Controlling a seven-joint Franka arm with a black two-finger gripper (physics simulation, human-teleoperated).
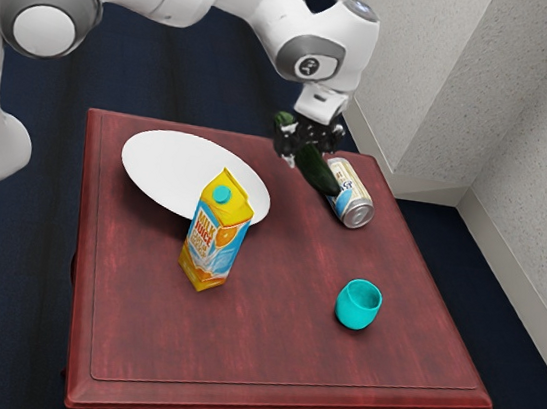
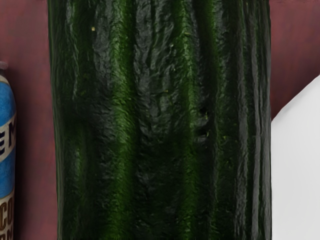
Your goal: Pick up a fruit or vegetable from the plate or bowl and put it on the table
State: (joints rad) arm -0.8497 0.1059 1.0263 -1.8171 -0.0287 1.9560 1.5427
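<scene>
My gripper point(image 1: 307, 140) is at the table's far side, in the exterior view's upper middle, with its fingers shut on a dark green cucumber point(image 1: 315, 169). The cucumber slants down toward the exterior view's right, its lower end in front of part of the can. In the wrist view the cucumber point(image 2: 160, 120) is large and close under the hand. The white plate point(image 1: 173, 166) lies on the table point(image 1: 266, 335) toward the exterior view's left, with no food visible on it; its edge part point(image 2: 300, 165) is beside the cucumber in the wrist view.
A drink can point(image 1: 357, 203) lies on its side close by the cucumber. A juice carton point(image 1: 214, 237) stands in front of the plate. The turquoise cup point(image 1: 357, 306) is on the table toward the exterior view's right.
</scene>
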